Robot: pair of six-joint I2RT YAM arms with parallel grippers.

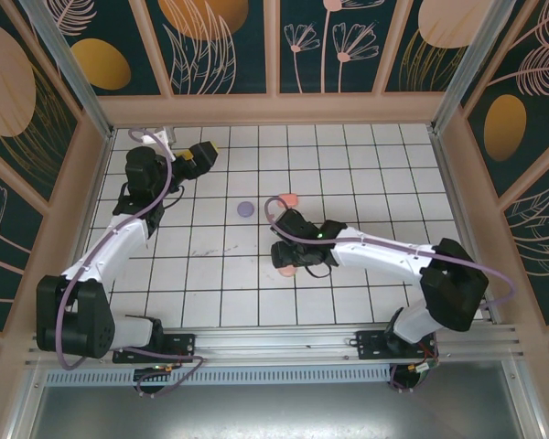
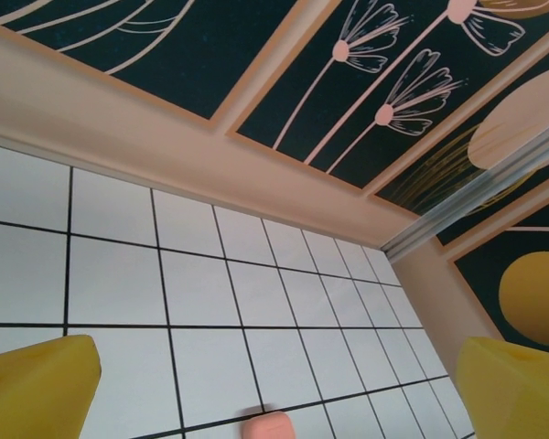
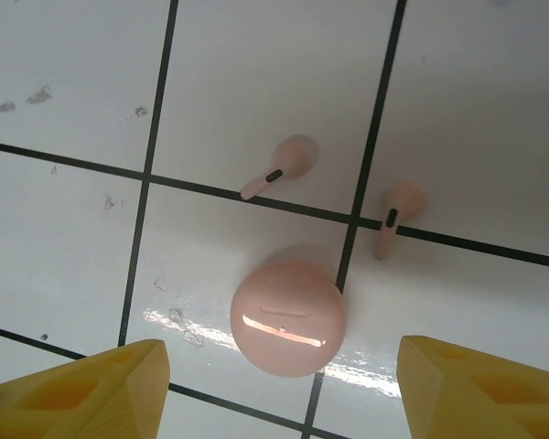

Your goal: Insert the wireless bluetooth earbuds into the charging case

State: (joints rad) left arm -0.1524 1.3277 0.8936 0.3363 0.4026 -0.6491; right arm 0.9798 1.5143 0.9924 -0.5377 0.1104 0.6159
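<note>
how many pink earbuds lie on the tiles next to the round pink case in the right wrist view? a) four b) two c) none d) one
b: a pink earbud and a second pink earbud lie loose on the tiles beside the round pink case, both outside it.

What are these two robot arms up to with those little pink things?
The right gripper hangs open over a round pink case on the tiles, with two pink earbuds lying loose just beyond it. Nothing is picked up yet. The left gripper is open and empty, off by the back wall.
</note>
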